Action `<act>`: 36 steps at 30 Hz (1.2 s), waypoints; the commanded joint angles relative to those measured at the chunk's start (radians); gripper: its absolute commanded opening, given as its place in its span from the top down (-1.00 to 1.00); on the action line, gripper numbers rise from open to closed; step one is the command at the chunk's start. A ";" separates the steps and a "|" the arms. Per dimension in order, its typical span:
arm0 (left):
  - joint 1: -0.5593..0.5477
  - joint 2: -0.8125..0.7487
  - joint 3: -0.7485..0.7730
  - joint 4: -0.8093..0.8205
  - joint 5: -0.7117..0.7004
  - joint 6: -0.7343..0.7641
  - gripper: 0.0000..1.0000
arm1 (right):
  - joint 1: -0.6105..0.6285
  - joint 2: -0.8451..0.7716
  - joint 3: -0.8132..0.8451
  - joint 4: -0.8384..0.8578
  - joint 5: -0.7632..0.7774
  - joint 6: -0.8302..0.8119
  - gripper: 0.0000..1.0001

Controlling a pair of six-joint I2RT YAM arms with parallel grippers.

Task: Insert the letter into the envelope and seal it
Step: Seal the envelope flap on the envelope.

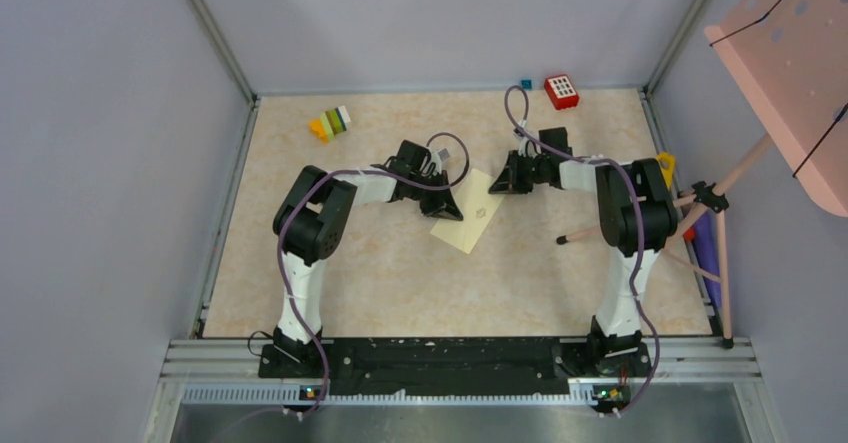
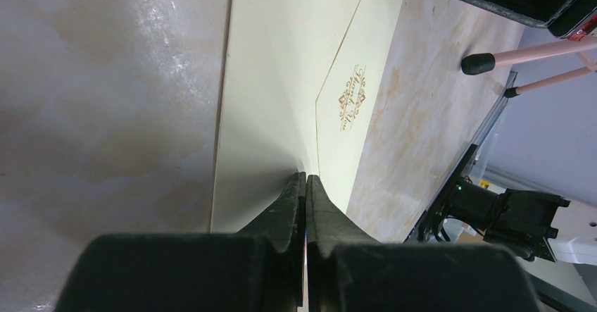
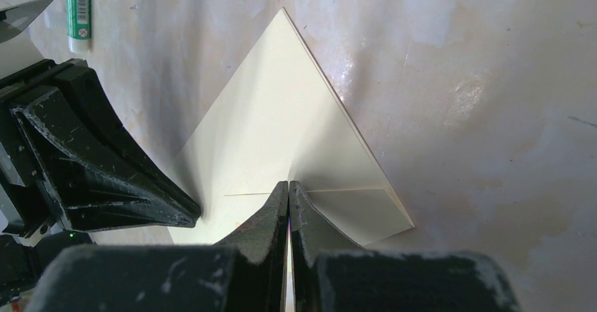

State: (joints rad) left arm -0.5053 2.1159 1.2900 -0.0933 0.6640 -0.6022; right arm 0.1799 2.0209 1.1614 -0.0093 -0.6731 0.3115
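Observation:
The pale cream envelope (image 1: 470, 218) lies flat at the middle of the table, turned diagonally, with a small gold mark (image 2: 350, 97) on its face. Its pointed flap (image 2: 296, 58) lies folded down over the body. My left gripper (image 1: 452, 208) is shut, and its tips (image 2: 305, 178) rest on the envelope near the flap's edge. My right gripper (image 1: 497, 185) is shut too, its tips (image 3: 288, 184) down on the envelope (image 3: 281, 115) at a fold line, close to the left fingers (image 3: 169, 210). Neither gripper holds anything. The letter does not show.
A glue stick (image 3: 77, 9) lies beyond the left arm. At the back stand stacked coloured blocks (image 1: 330, 123), a small teal cube (image 1: 526, 84) and a red block with white dots (image 1: 561, 91). A pink tripod stand (image 1: 700, 203) and pink perforated board (image 1: 790, 53) crowd the right side.

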 commanded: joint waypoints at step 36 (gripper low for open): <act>-0.009 0.078 -0.043 -0.103 -0.278 0.088 1.00 | 0.156 -0.041 -0.046 -0.041 -0.110 -0.163 1.00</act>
State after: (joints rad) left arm -0.5079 2.1159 1.2903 -0.0937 0.6632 -0.6022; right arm 0.3187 2.0178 1.1328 -0.0101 -0.7799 0.1898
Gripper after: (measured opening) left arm 0.009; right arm 0.002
